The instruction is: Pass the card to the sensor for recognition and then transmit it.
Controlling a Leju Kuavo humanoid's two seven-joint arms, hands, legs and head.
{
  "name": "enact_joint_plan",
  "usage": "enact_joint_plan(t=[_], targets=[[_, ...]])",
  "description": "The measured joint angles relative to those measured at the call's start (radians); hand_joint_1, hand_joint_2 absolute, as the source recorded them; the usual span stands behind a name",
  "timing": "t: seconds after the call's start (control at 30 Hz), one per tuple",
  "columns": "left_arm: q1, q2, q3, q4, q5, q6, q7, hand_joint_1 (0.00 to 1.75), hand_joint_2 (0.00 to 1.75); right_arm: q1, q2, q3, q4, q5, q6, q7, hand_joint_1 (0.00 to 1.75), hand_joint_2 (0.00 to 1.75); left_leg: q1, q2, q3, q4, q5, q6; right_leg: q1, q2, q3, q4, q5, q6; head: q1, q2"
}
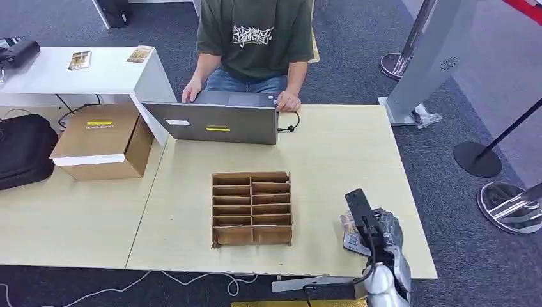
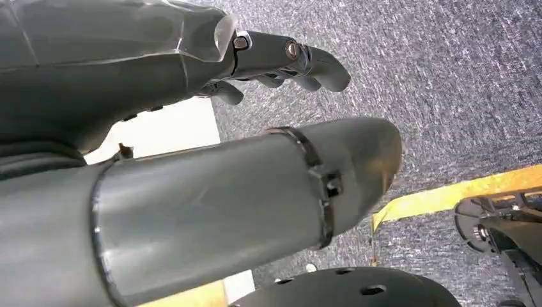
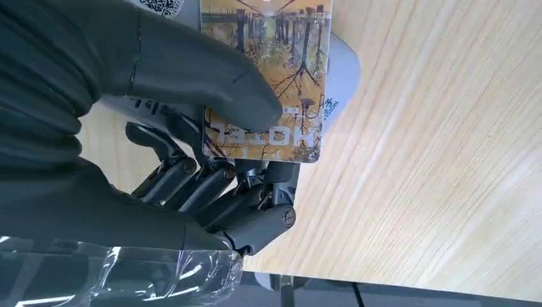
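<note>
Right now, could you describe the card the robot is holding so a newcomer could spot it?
Find the pale wooden table, then the right hand at its near right edge. The card is pinched there over a grey sensor; its autumn-tree picture sets it apart.

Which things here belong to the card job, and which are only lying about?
For the job:
- card, held by the right robot hand
- grey sensor under the card
- person, perhaps the receiver

Lying about:
- laptop
- divided cardboard tray
- brown box
- black bag
- left robot hand, over the carpet, holding nothing
</note>
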Motion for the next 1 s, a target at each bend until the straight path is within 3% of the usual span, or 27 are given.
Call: enact_joint_plan(t=[0.17,0.43,0.9,1.0], targets=[[0.000,0.000,0.011,0.000,0.009,0.003,-0.001,0.00,0.00,-0.008,0.000,0.000,0.011,0.005,-0.023,-0.023,1.75,1.75,0.000,0.000,0.000,0.000,0.000,0.000,0.000,0.000,0.000,0.000,0.000,0.000,0.000,0.000],[0.004,-0.003,0.025,0.000,0.014,0.010,-0.021,0.00,0.00,0.013,0.000,0.027,-0.075,0.015,-0.148,-0.147,1.75,1.75,0.000,-0.001,0.000,0.000,0.000,0.000,0.000,-0.001,0.000,0.000,0.000,0.000,0.000,0.000],[0.004,-0.004,0.031,0.000,0.014,0.008,-0.036,0.00,0.00,0.079,0.000,0.074,-0.256,0.017,-0.187,-0.201,1.75,1.75,0.000,-0.001,-0.001,0.000,0.000,0.000,0.000,-0.001,-0.001,0.000,0.000,0.000,0.000,0.000],[0.004,-0.005,0.031,0.000,0.014,0.009,-0.043,0.00,0.00,0.088,0.000,0.077,-0.283,0.079,-0.243,-0.219,1.75,1.75,0.000,-0.001,-0.001,0.000,0.000,0.000,0.000,-0.001,-0.001,0.000,0.000,0.000,0.000,0.000]])
